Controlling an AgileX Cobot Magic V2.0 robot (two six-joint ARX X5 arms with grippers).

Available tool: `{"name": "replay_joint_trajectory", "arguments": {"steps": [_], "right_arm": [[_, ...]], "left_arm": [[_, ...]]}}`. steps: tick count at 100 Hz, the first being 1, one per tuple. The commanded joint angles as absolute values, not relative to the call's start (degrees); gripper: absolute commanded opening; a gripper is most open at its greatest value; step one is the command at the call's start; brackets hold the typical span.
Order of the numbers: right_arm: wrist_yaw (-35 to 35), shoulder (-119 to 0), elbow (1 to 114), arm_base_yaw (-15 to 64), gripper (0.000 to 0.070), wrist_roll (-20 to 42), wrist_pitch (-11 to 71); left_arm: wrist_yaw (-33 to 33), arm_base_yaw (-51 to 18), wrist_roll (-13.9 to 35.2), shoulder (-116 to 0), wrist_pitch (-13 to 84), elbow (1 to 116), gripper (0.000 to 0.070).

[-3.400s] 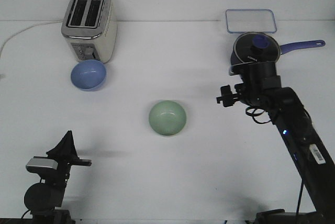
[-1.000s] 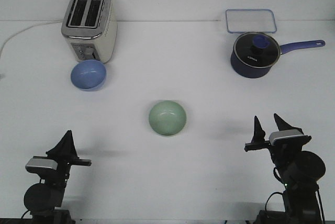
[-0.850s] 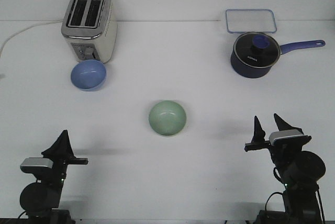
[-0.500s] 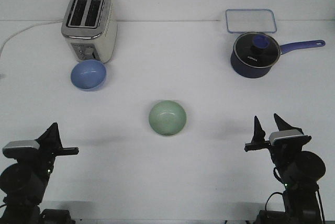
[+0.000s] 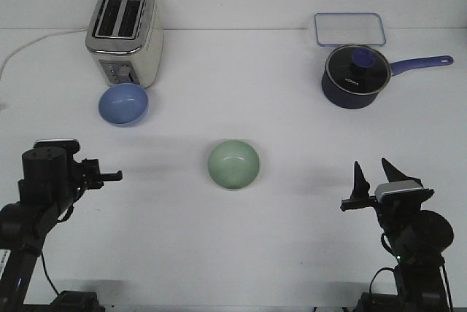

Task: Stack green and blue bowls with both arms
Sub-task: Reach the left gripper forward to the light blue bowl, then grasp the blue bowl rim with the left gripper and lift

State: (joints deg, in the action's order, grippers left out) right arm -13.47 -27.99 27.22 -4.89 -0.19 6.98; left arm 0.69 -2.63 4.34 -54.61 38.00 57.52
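The green bowl [image 5: 233, 165] sits upright near the middle of the white table. Farther back on the left, the blue bowl [image 5: 123, 104] rests just in front of the toaster. My left gripper [image 5: 102, 173] is raised at the left edge and points right, level with the green bowl and well short of both bowls. Its jaws are shut, with nothing between them. At the front right my right gripper [image 5: 376, 179] is held well above the table with its two pointed fingers apart and nothing between them.
A silver toaster [image 5: 124, 33] with a white cord stands at the back left. A dark navy saucepan [image 5: 354, 76] with a glass lid and long handle is at the back right, a clear lidded container [image 5: 349, 29] behind it.
My left arm has lifted from its low folded pose and its gripper now points right, higher and farther forward. The right arm, extended by the saucepan in the oldest frame, stays folded. Neither bowl has moved.
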Motion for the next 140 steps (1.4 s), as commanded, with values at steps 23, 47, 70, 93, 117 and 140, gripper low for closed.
{"name": "replay_joint_trajectory", "arguments": {"steps": [23, 47, 70, 93, 117, 140], "right_arm": [[-13.5, -28.2, 27.2, -4.8, 0.0398, 0.2, 8.0], [-13.5, -28.2, 27.2, -4.8, 0.0398, 0.2, 8.2], [-13.5, -28.2, 27.2, -4.8, 0.0398, 0.2, 8.2], [-13.5, -28.2, 27.2, -4.8, 0.0398, 0.2, 8.1], [-13.5, -28.2, 27.2, -4.8, 0.0398, 0.2, 8.1], [-13.5, -28.2, 27.2, -4.8, 0.0398, 0.2, 8.1]], "left_arm": [[2.0, -2.6, 3.2, -58.7, 36.7, 58.6, 0.0014], [2.0, -2.6, 3.5, -58.4, 35.6, 58.6, 0.0016], [2.0, -2.6, 5.0, -58.4, 36.0, 58.6, 0.0495], [2.0, -2.3, 5.0, -60.1, 34.5, 60.5, 0.0503], [2.0, 0.5, 3.8, -75.0, 40.6, 77.6, 0.0503], [2.0, 3.6, 1.7, -92.4, 46.3, 95.5, 0.0503]]}}
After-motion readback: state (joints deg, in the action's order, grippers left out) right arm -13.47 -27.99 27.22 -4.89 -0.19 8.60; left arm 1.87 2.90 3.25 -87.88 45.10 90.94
